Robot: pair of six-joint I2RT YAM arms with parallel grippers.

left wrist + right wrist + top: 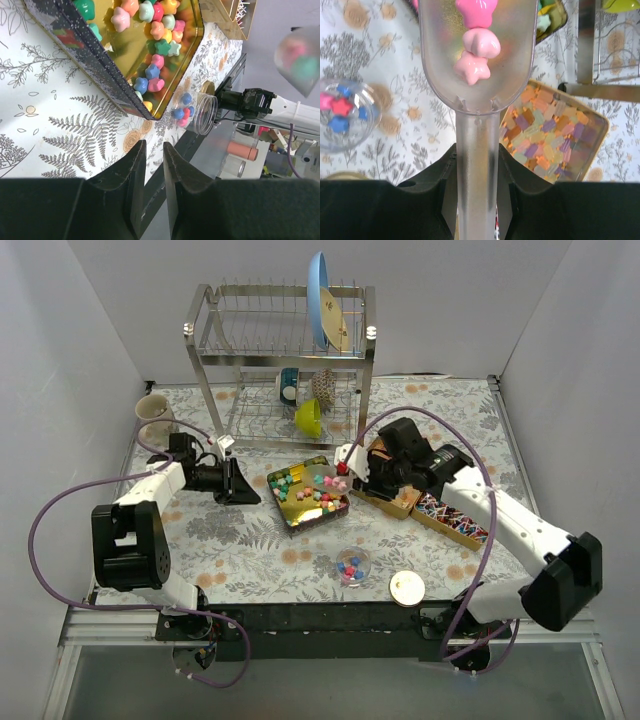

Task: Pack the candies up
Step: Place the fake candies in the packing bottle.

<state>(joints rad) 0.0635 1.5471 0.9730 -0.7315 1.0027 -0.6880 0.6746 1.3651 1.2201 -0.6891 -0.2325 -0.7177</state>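
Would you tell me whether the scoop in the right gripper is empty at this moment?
No, the scoop held by the right gripper carries pink star-shaped candies in its bowl.

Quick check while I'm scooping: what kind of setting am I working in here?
Probably a lab test booth dressed as a kitchen counter: plain white walls surround a floral tablecloth, and a steel dish rack holding a blue plate stands at the back.
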